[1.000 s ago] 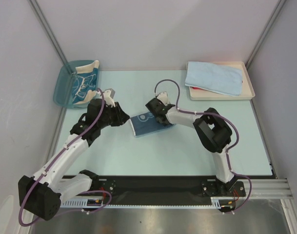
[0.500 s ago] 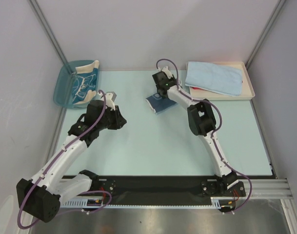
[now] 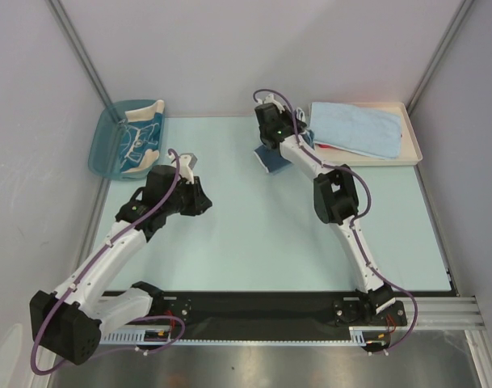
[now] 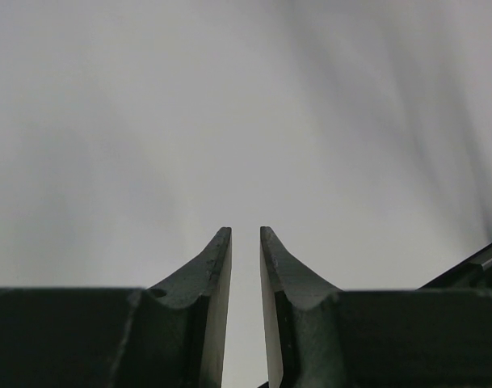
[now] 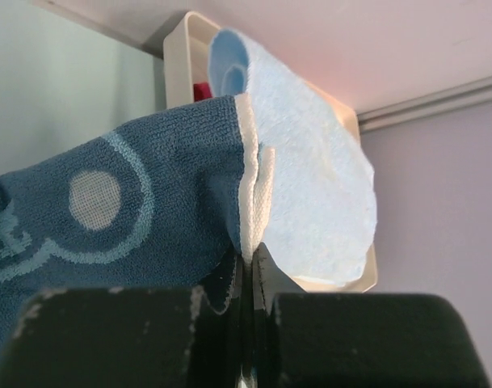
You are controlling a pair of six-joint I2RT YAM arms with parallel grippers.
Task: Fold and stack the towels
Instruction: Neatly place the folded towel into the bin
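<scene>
Right gripper (image 5: 247, 257): fingers pinched tight on the white-edged hem of the dark-blue towel (image 5: 108, 202). The towel hangs bunched, pale cartoon outlines showing, over the table's far side, just left of the cream tray (image 3: 413, 144). Left gripper (image 4: 246, 238): 2 fingers, narrow gap, holding nothing. Light-blue towel (image 3: 355, 129) lies folded on the tray. Top view: the arm hides the grip.

Left arm (image 3: 108, 249) rises from its base at the near left, elbow bent, forearm angled forward and to the right. The left gripper (image 4: 246, 236) slants downward, its two fingers parted by a narrow gap with nothing between them. Right arm (image 3: 304, 159) is stretched far forward and leftward, wrist raised. The right gripper (image 5: 247, 257) has its jaws pressed together on an edge of the dark-blue towel (image 5: 108, 210).
</scene>
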